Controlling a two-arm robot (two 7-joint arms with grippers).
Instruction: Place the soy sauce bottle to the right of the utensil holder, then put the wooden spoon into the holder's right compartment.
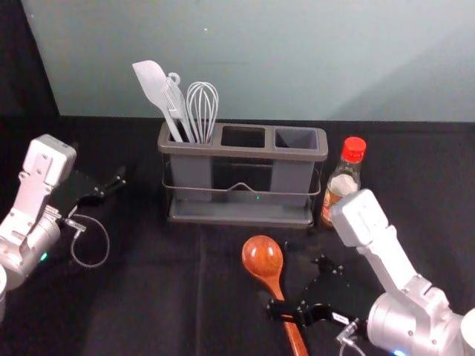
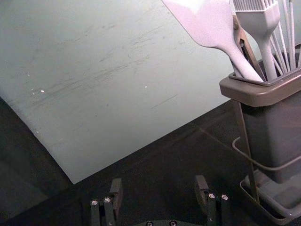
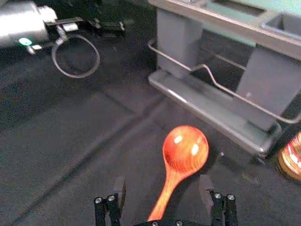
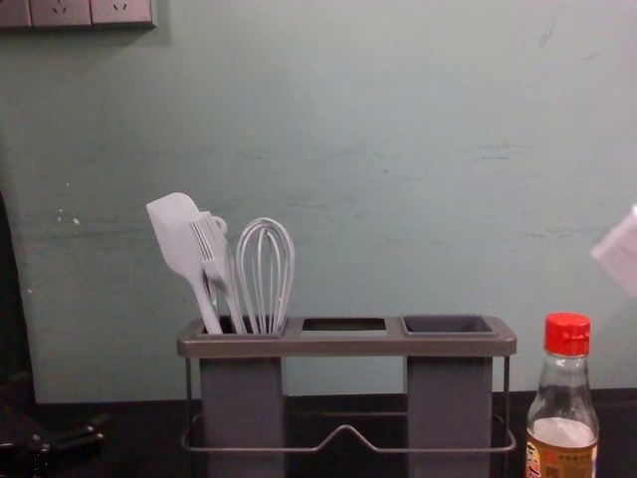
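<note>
The right gripper (image 1: 280, 278), jaws parted, faces the wooden spoon (image 3: 186, 149); utensil holder (image 3: 230, 26) and soy sauce bottle (image 3: 291, 159) stand beyond.

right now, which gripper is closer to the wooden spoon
Right. The right gripper is open at the handle of the wooden spoon; the left gripper is farther off, out to the left of the utensil holder.

light is falling from above, leaving the wall (image 1: 260, 74) softly bright while the black counter (image 1: 148, 311) is swallowing most of it. beyond the counter's far edge, toward the right, a broad shadow is slanting up the wall. glare is dotting the wooden spoon (image 1: 263, 256) and whitening the spatula (image 2: 207, 23). in the right wrist view, grain is speckling the dark areas.
</note>
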